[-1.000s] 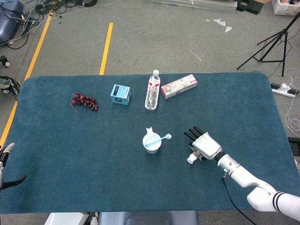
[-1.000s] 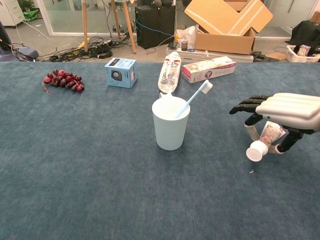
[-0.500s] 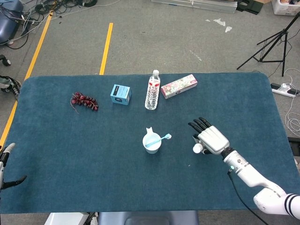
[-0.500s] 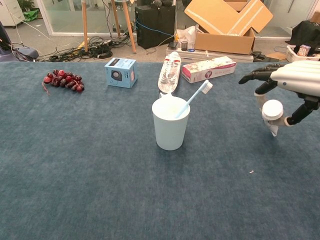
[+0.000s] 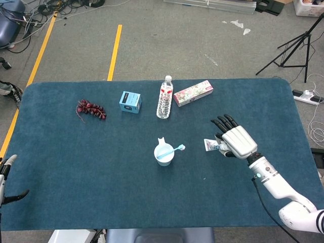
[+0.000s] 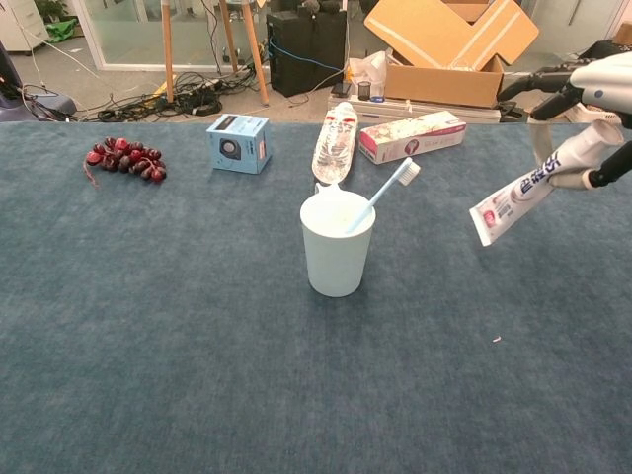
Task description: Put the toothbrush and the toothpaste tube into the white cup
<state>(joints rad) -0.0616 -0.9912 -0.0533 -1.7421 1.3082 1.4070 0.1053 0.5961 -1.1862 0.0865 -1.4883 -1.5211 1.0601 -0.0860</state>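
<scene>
A white cup (image 5: pixel 164 154) (image 6: pixel 337 244) stands upright near the table's middle. A blue toothbrush (image 5: pixel 172 150) (image 6: pixel 387 191) leans in it, its head sticking out to the right. My right hand (image 5: pixel 237 141) (image 6: pixel 591 87) holds a white toothpaste tube (image 5: pixel 213 146) (image 6: pixel 528 191) in the air to the right of the cup. The tube slants down, its flat end toward the cup. Only the fingertips of my left hand (image 5: pixel 6 177) show at the head view's left edge; they are spread open and empty.
Along the far side lie red grapes (image 5: pixel 91 109) (image 6: pixel 125 158), a small blue box (image 5: pixel 130 102) (image 6: pixel 238 142), a water bottle (image 5: pixel 164 97) (image 6: pixel 335 142) and a toothpaste carton (image 5: pixel 193 93) (image 6: pixel 412 135). The blue table (image 5: pixel 76 172) ends just past them.
My right hand has lifted the tube off the table and raised it. The tube has turned, so its flat end now points down toward the cup.
</scene>
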